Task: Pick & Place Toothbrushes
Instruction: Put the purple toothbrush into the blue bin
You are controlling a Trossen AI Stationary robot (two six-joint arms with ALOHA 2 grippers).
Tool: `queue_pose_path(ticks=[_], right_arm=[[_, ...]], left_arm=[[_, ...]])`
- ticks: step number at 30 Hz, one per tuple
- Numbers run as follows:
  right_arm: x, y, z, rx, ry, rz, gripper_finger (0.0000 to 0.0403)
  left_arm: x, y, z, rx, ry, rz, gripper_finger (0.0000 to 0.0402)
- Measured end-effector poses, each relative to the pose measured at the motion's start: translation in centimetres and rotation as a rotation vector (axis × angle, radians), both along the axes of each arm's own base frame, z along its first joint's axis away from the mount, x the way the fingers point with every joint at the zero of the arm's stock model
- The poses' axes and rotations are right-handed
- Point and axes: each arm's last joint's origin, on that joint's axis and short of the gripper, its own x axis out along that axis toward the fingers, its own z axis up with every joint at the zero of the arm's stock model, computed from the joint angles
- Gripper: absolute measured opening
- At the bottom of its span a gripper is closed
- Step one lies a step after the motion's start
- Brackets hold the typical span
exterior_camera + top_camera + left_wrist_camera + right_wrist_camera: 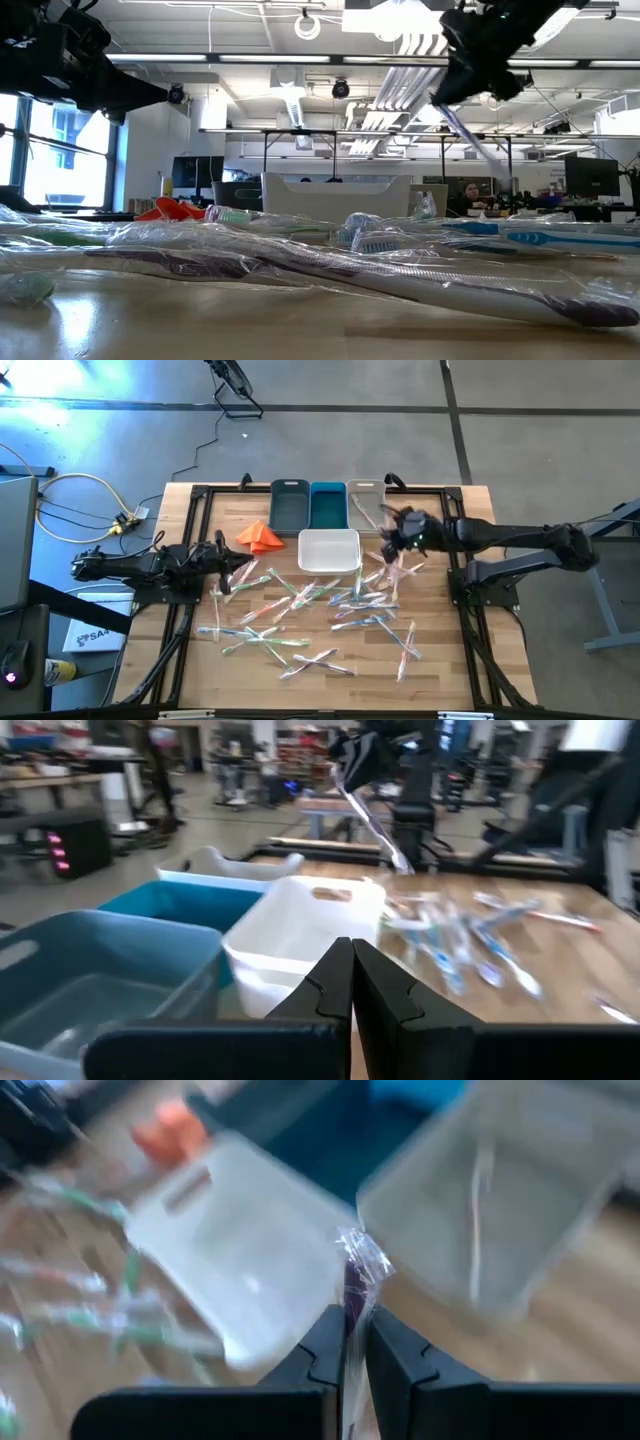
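Observation:
Several wrapped toothbrushes lie scattered flat on the wooden table, in front of a white bin. My right gripper hangs above the table beside the white bin, near a grey bin, and is shut on one wrapped toothbrush with a purple handle. In the right wrist view the white bin and the grey bin lie below the gripper. My left gripper waits shut and level at the table's left side, touching nothing. My right gripper pinches the wrapped toothbrush between its two fingers, near one end, on the purple handle. The crinkled wrapper end sticks out past the fingertips. The fingers slant down from the table's right. The toothbrush hangs slanting below the gripper, clear of the table.
A dark blue-grey bin and a teal bin stand in a row with the grey bin at the table's far edge. An orange folded cloth lies left of the white bin. Black frame rails run along the table's left and right sides.

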Motion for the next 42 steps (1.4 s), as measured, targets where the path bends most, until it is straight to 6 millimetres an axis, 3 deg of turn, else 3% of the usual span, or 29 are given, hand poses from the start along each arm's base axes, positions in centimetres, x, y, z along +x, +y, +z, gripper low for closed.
queue_pose_path(ticks=[7,11,18,24,32,36,42], right_arm=[[1.6,-3.1,2.6,-0.211,-0.254,0.142,0.0017],[2.7,-4.6,2.9,-0.303,-0.328,0.174,0.0017],[5.8,-7.3,1.5,-0.407,-0.429,0.129,0.0017],[8.0,-9.1,0.2,-0.452,-0.573,0.081,0.0017],[9.6,-10.9,-1.8,-0.394,-0.584,-0.029,0.0017],[11.3,-11.9,-1.4,-0.373,-0.582,-0.039,0.0017],[14.2,-13.8,-0.8,-0.307,-0.407,-0.048,0.0017]], left_arm=[[-0.1,0.3,0.5,-0.008,-0.057,0.098,0.0],[-0.2,0.5,0.9,0.051,-0.076,0.182,0.0],[-0.7,1.1,1.2,0.121,-0.049,0.43,0.0],[-1.0,1.3,1.9,0.121,-0.1,0.519,0.0],[-0.9,1.2,2.0,0.123,-0.117,0.478,0.0],[-0.9,1.2,2.1,0.121,-0.124,0.478,0.0],[-0.9,1.2,2.0,0.116,-0.123,0.476,0.0]])
